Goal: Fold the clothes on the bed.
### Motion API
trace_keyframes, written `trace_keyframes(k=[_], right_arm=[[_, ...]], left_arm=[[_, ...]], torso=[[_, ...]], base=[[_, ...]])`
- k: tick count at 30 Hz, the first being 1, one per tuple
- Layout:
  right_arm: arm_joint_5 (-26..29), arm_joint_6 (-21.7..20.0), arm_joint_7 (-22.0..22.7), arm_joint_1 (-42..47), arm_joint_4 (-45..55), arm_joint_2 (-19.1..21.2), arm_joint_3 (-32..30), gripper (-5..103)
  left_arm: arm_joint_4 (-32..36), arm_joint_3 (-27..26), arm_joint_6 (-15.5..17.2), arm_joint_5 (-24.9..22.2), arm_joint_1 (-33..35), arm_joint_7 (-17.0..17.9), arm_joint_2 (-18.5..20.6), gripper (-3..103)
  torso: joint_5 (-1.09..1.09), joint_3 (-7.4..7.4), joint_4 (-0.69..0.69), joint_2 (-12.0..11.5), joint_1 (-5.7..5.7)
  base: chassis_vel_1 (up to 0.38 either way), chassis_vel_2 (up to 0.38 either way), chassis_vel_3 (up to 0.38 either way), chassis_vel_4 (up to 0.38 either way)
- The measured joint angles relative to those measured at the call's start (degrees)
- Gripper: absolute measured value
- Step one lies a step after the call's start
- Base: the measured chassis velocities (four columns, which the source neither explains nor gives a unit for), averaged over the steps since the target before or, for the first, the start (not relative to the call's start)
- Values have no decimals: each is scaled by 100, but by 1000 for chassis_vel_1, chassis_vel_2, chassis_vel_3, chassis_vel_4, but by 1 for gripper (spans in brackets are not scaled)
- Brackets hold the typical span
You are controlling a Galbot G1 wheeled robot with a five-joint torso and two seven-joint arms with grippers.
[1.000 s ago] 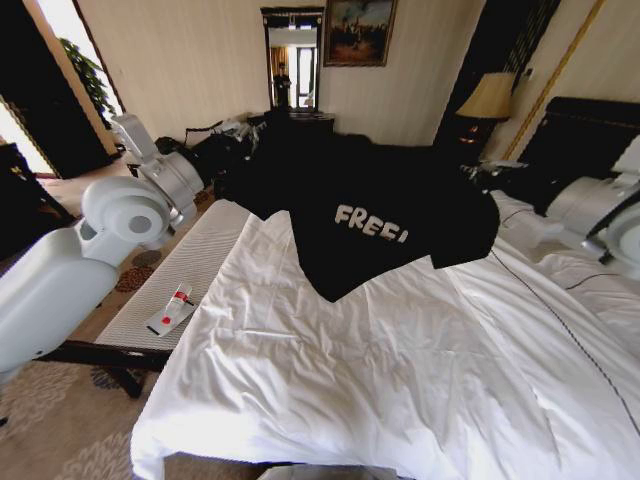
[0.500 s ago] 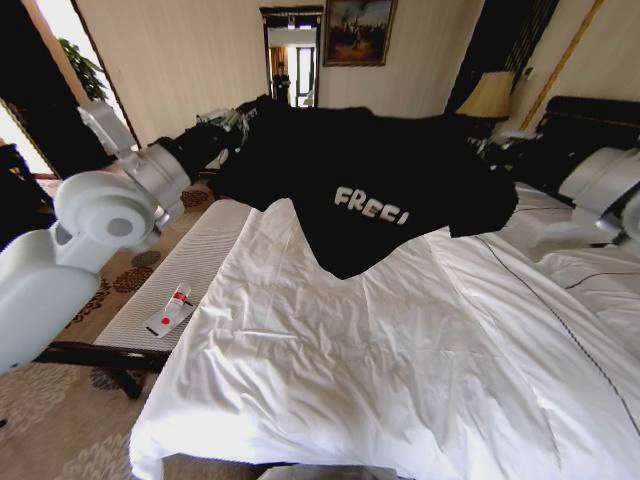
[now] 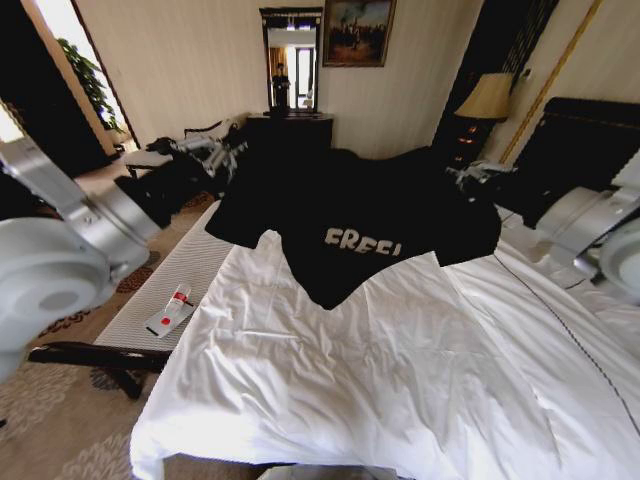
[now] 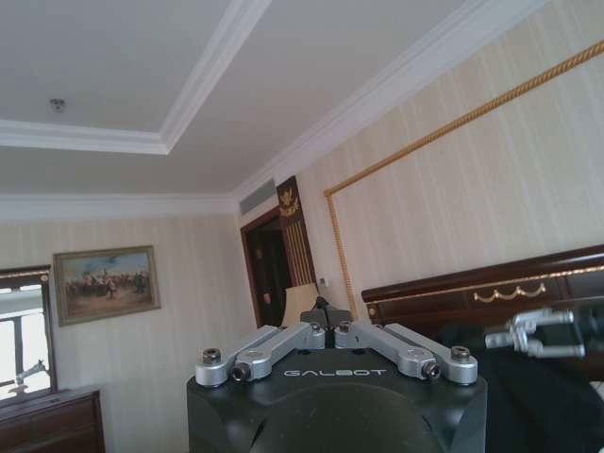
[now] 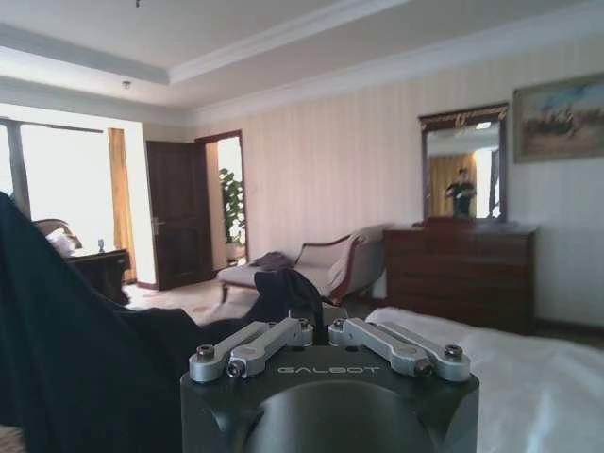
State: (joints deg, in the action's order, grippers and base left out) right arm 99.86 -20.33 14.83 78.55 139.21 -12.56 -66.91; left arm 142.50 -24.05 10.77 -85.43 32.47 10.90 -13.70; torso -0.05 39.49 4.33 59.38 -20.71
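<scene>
The black T-shirt (image 3: 360, 200) with white "FREE!" lettering hangs spread in the air over the far part of the bed (image 3: 400, 380). Its lower point hangs above the white duvet. My left gripper (image 3: 222, 148) is shut on the shirt's left shoulder edge. My right gripper (image 3: 470, 175) is shut on the right shoulder edge. In the left wrist view the left gripper (image 4: 326, 330) is shut with a bit of dark fabric between its tips, and the right gripper (image 4: 514, 337) shows farther off. In the right wrist view the right gripper (image 5: 321, 330) pinches the black cloth (image 5: 75, 359).
A white-covered bench (image 3: 150, 300) runs along the bed's left side with a small white and red object (image 3: 172, 310) on it. The dark headboard (image 3: 585, 140) and a lamp (image 3: 487, 97) stand at the right. A dresser with a mirror (image 3: 290, 60) is at the far wall.
The shirt rose and stretched wide, then came down and slightly left. My left arm's elbow swung down to the lower left. Both grippers kept their hold.
</scene>
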Motion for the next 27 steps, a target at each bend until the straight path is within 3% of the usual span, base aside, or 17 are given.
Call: trace_keyframes(k=[3, 7, 10, 11, 13, 15, 16, 18, 20, 21, 22, 24, 25, 27], right_arm=[[245, -180, 370, 139, 407, -162, 4, 2], [615, -411, 968, 321, 470, -433, -169, 2], [706, -767, 1336, 1207, 461, -821, -1059, 2], [706, -767, 1336, 1207, 461, -821, -1059, 2], [601, -1097, 1422, 2018, 451, -1121, -1412, 2], [386, -1293, 1531, 2469, 448, -1337, -1367, 2], [386, -1293, 1531, 2469, 448, -1337, -1367, 2], [166, -1403, 1630, 2685, 439, -1538, -1056, 2], [-250, -1404, 1575, 2656, 418, -1642, -442, 2], [-250, -1404, 1575, 2656, 418, -1642, -442, 2], [-471, -1393, 1526, 2521, 416, -1667, -15, 2], [-1030, -1292, 1291, 2152, 404, -1677, 888, 2], [-1030, -1292, 1291, 2152, 404, -1677, 888, 2], [-1855, -1083, 683, 1795, -34, -1616, 1705, 2]], left_arm=[[124, -288, 129, -372, 149, 228, 200, 0], [136, -1149, 316, -690, 799, 523, 226, 0], [125, -2258, 562, -861, 1900, 820, 16, 0], [125, -2258, 562, -861, 1900, 820, 16, 0], [117, -2965, 712, -655, 2997, 859, -224, 0], [111, -3255, 808, -307, 4123, 912, -481, 0], [111, -3255, 808, -307, 4123, 912, -481, 0], [97, -2828, 849, 54, 4863, 1006, -622, 0], [83, -2380, 854, 400, 5149, 1027, -679, 0], [83, -2380, 854, 400, 5149, 1027, -679, 0], [79, -2144, 839, 598, 5159, 1020, -699, 0], [43, -1166, 777, 989, 4803, 1023, -774, 0], [43, -1166, 777, 989, 4803, 1023, -774, 0], [-171, -288, 673, 1430, 4211, 1026, -905, 0]], torso=[[2, -1, 2, 0, 1], [1, 0, -2, 0, 0], [1, 1, -1, 0, -2], [1, 1, -1, 0, -2], [4, 1, 8, 0, -1], [1, 0, 3, 0, 0], [1, 0, 3, 0, 0], [0, 0, -4, 0, 0], [-3, 0, -1, 0, 0], [-3, 0, -1, 0, 0], [2, 0, 0, 0, 0], [4, 1, -3, -1, 0], [4, 1, -3, -1, 0], [1, 1, 5, 0, 0]], base=[[0, 0, 0, 0], [0, 0, 0, 0], [0, 0, 0, 0], [0, 0, 0, 0], [0, 0, 0, 0], [0, 0, 0, 0], [0, 0, 0, 0], [0, 0, 0, 0], [0, 0, 0, 0], [0, 0, 0, 0], [0, 0, 0, 0], [0, 0, 0, 0], [0, 0, 0, 0], [0, 0, 0, 0]])
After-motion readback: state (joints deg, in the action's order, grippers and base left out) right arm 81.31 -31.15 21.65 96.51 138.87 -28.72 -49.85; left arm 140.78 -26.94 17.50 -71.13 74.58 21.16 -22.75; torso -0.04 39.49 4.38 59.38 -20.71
